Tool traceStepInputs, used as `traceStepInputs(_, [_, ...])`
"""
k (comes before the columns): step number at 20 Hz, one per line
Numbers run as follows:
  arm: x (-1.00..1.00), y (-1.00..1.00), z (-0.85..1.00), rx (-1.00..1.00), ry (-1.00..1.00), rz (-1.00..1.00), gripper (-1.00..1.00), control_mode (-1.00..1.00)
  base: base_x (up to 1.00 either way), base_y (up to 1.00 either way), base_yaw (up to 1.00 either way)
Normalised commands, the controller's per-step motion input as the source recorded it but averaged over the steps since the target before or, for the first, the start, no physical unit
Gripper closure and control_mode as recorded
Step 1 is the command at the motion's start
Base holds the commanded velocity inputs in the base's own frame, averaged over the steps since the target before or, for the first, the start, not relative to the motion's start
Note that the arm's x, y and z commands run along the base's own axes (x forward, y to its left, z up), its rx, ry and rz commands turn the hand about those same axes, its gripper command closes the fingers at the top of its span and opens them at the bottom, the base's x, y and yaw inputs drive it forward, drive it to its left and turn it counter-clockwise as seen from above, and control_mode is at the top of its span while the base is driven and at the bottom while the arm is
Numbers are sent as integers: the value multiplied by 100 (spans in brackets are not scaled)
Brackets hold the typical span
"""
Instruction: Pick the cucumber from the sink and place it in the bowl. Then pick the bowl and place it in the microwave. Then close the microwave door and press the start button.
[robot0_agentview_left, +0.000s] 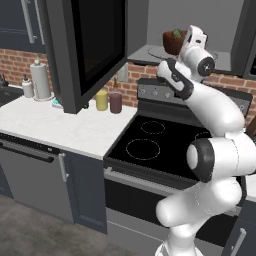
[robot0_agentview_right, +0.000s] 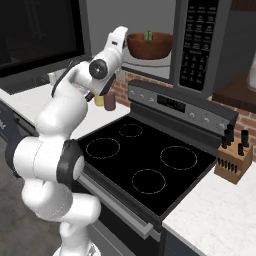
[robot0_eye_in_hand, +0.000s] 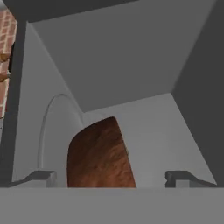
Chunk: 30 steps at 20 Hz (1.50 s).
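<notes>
The microwave (robot0_agentview_right: 200, 40) stands open above the stove, and its door (robot0_agentview_left: 90, 45) is swung out to the left. On the turntable (robot0_eye_in_hand: 50, 127) inside sits the reddish-brown bowl (robot0_agentview_left: 172, 44) (robot0_agentview_right: 149, 46) (robot0_eye_in_hand: 99, 157). The small green cucumber (robot0_agentview_left: 177, 34) (robot0_agentview_right: 148, 35) lies in the bowl. My gripper (robot0_eye_in_hand: 111, 178) is open at the microwave's mouth. Its fingertips (robot0_eye_in_hand: 39, 177) stand on either side of the bowl, and neither touches it. A black edge of the sink (robot0_agentview_left: 6, 95) shows at the far left of the counter.
Below the microwave is a black cooktop (robot0_agentview_left: 150, 142) with a knob panel (robot0_agentview_right: 190, 112) behind it. A paper towel roll (robot0_agentview_left: 41, 80), a yellow canister (robot0_agentview_left: 102, 100) and a maroon canister (robot0_agentview_left: 116, 102) stand on the white counter (robot0_agentview_left: 65, 127). A knife block (robot0_agentview_right: 232, 160) stands right of the stove.
</notes>
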Motion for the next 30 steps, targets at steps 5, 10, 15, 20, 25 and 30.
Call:
traceStepInputs(5, [-98,37,7,0,1,5,-100,-100,0,0,0])
traceStepInputs(10, [-92,32,20,0,11,7,-100,-100,0,0,0])
traceStepInputs(15, [-96,35,17,0,13,7,-100,-100,0,0,0])
traceStepInputs(20, [-100,37,4,0,10,5,-100,-100,0,0,0])
traceStepInputs(25, [-96,38,0,-1,13,2,-100,-100,0,0,0])
traceStepInputs(30, [-86,40,1,-1,20,1,-100,-100,0,0,0])
